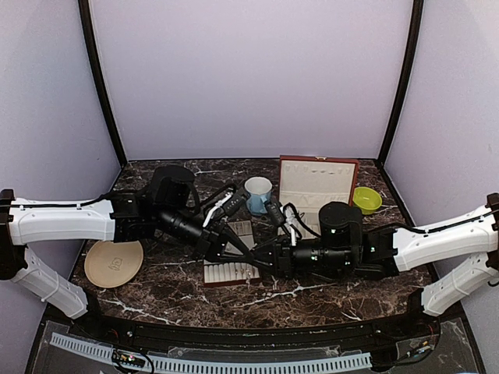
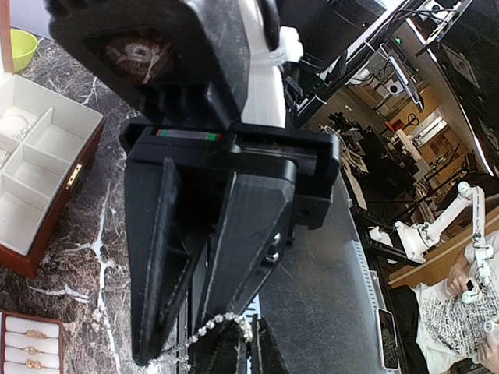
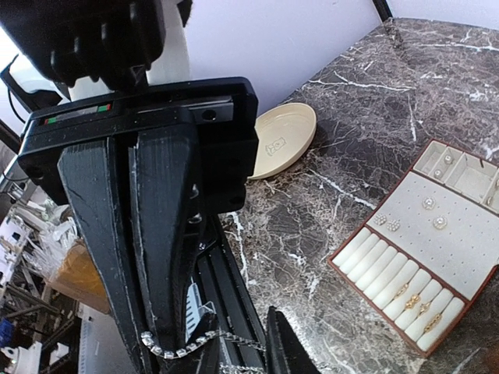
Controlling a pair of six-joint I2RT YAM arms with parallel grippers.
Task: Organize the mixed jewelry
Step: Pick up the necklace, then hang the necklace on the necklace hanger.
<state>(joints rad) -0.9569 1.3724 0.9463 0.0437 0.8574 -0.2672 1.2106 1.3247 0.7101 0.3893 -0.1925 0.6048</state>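
Note:
A fine silvery chain of small stones (image 2: 222,321) hangs between my two grippers, which meet tip to tip above the front of the cream slotted tray (image 1: 231,274). My right gripper (image 3: 152,347) is closing on one end of the chain (image 3: 183,351). It also shows in the top view (image 1: 265,258). My left gripper (image 2: 175,347) faces it. Its tips are closed on the chain. It also shows in the top view (image 1: 249,255). Small gold rings (image 3: 413,296) and studs (image 3: 433,212) sit in the tray (image 3: 366,257).
The red-brown box with cream lining (image 1: 316,183) stands open at the back right and also shows in the left wrist view (image 2: 39,156). A blue mug (image 1: 259,193) is beside it and a green bowl (image 1: 366,200) to its right. A beige plate (image 1: 114,262) lies front left.

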